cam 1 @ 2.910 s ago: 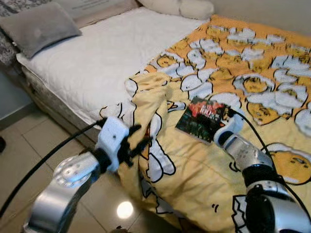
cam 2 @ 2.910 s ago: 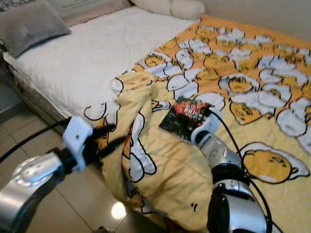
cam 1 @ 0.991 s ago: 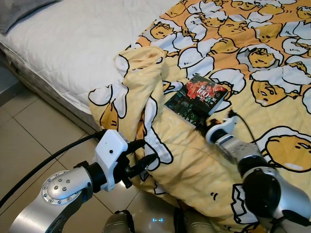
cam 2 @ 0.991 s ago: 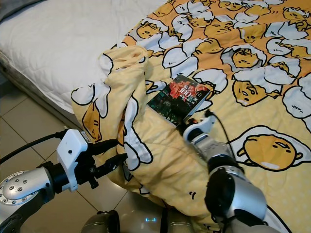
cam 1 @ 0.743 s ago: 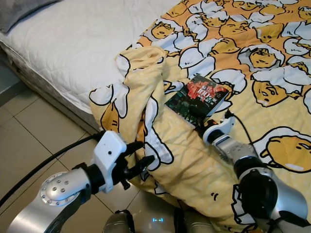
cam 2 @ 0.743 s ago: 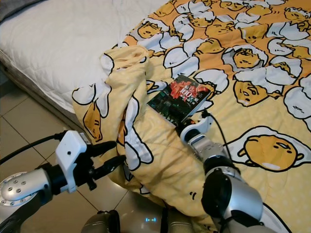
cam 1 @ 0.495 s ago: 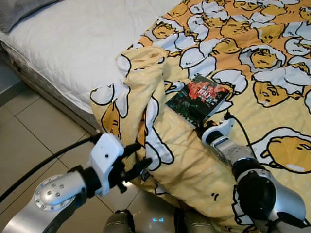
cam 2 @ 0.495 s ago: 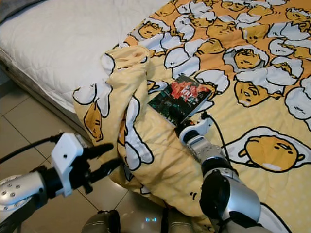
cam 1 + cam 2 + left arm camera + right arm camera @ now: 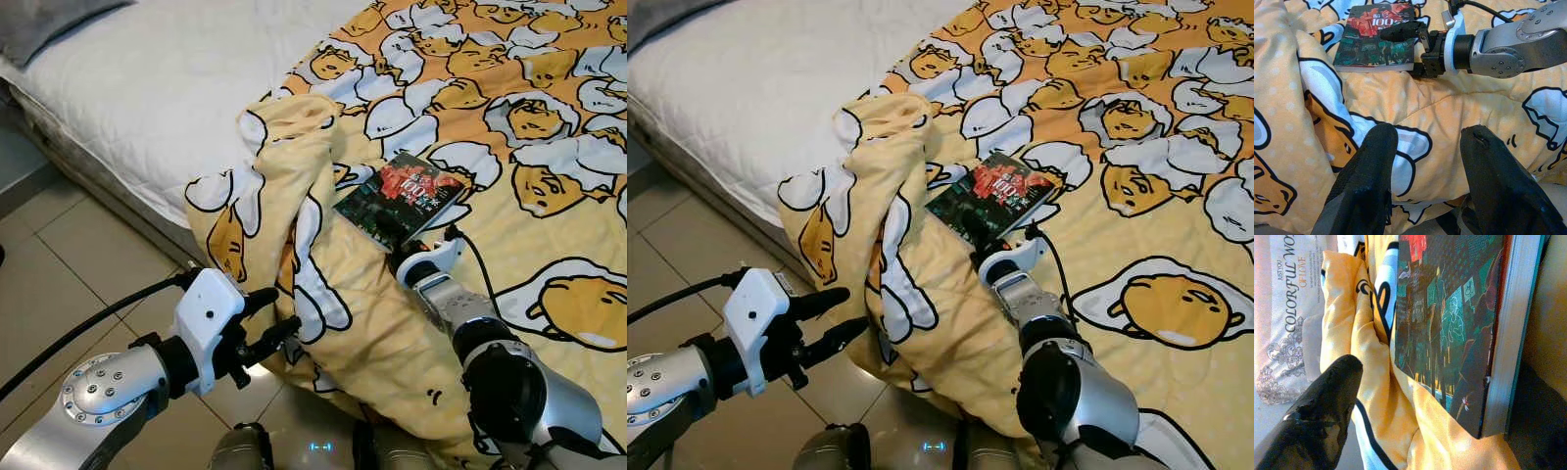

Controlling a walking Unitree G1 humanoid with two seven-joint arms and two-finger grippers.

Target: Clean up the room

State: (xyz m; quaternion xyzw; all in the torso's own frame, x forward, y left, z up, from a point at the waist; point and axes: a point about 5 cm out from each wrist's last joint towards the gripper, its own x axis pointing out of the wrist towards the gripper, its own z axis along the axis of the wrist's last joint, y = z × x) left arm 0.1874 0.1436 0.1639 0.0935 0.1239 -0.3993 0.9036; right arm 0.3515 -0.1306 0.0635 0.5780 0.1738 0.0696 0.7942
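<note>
We note the right gripper (image 9: 400, 238) spread wide astride the book (image 9: 400, 195) on the blanket (image 9: 372, 323). The left gripper (image 9: 277, 316), at its 8 o'clock, hovers open, empty.

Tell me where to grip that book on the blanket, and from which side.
Take the book by its near long edge, coming in low from the robot's side, where the right gripper already sits. It lies flat on the soft yellow blanket, so fingers probably close best above and below the edge.

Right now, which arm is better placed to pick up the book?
Right. The right gripper is already at the book's near edge on the blanket, fingers open. The left gripper hangs off the bedside.
</note>
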